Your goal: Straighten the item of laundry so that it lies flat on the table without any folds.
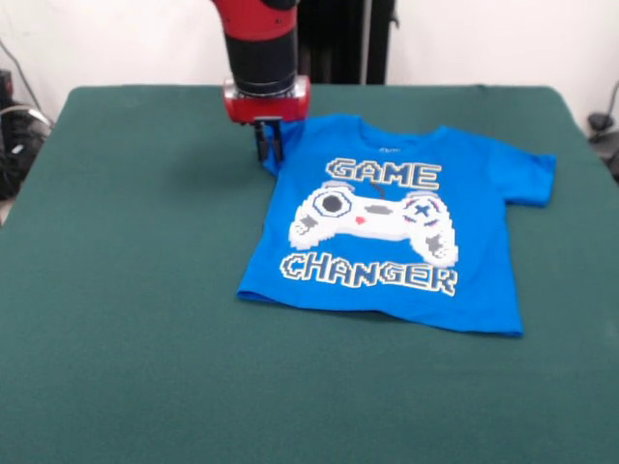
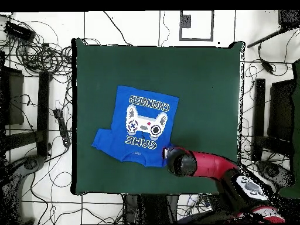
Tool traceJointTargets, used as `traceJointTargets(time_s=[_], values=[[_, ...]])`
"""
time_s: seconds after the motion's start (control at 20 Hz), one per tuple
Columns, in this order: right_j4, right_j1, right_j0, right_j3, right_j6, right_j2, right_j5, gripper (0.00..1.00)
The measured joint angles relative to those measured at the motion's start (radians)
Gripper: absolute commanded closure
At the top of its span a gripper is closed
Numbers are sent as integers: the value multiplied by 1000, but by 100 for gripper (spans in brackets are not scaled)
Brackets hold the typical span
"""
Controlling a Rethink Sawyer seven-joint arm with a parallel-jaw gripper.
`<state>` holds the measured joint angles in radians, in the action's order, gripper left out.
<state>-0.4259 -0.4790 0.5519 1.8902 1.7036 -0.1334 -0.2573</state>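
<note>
Front view first: what is the biggest thing?

— A large rectangular table (image 1: 135, 290) with a dark green felt-like cloth top fills it. On that lies a small bright blue short-sleeved T-shirt (image 1: 387, 242) printed with white pixel "GAME CHANGER" lettering and a white game controller. It sits nearer the table's far edge than the near one, and somewhat toward the right-hand edge as this camera sees it.

— Is it flat?

— The body is mostly spread, print up, and the right-hand sleeve lies open. The other sleeve does not lie spread; the cloth there is bunched at the shoulder.

— And the arm?

— The red and black arm (image 1: 259, 48) comes down from the far edge. Its dark gripper (image 1: 269, 145) stands at that bunched shoulder, fingers drawn close together on the blue cloth, pinching the shirt's edge.

— Overhead?

— The table (image 2: 199, 76) shows the shirt (image 2: 140, 117) toward its left-hand edge, with the arm (image 2: 205, 164) reaching in from the bottom right corner and covering the gripper at the shirt's lower right corner.
</note>
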Motion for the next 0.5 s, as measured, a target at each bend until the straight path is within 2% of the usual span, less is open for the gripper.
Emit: traceJointTargets(time_s=[0.5], values=[[-41, 1, 48, -21, 0, -57, -79, 100]])
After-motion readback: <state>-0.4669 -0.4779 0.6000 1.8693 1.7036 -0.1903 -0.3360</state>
